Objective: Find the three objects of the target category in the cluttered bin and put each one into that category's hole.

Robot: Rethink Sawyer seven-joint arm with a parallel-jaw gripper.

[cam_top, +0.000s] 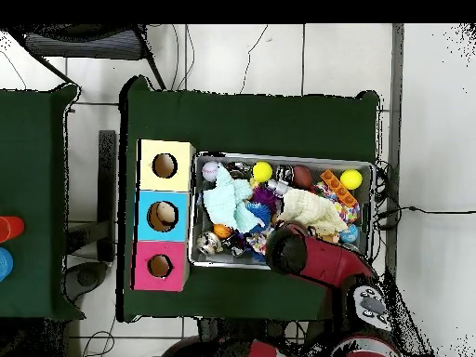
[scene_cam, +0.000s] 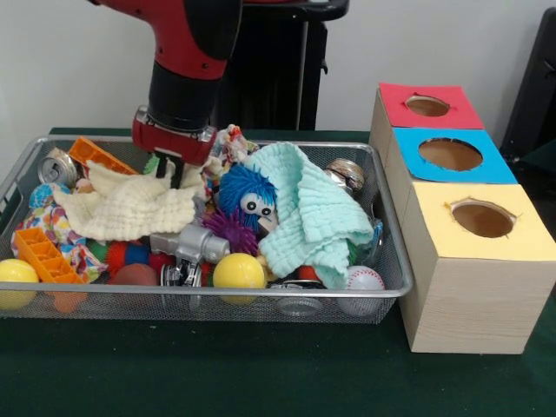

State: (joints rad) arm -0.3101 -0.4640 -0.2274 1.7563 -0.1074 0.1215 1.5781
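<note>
- The gripper (scene_cam: 176, 167) dips into the bin (scene_cam: 217, 300) over a cream cloth (scene_cam: 130, 208); whether it grips anything, I cannot tell.
- Clear plastic pieces: possibly buried (none plainly visible).
- The red-topped hole (scene_cam: 427, 106) sits on the farthest box.

Green table (scene_cam: 261, 373), wire-mesh bin (scene_cam: 217, 300), three wooden boxes (scene_cam: 469, 287) beside it

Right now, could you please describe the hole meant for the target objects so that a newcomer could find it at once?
Beside the wire-mesh bin stands a row of three pale wooden boxes, each with a coloured paper top. The hole is the round one in the red top, at the row's end nearest the robot's side of the table. Its neighbours are blue-topped and yellow-topped.
</note>
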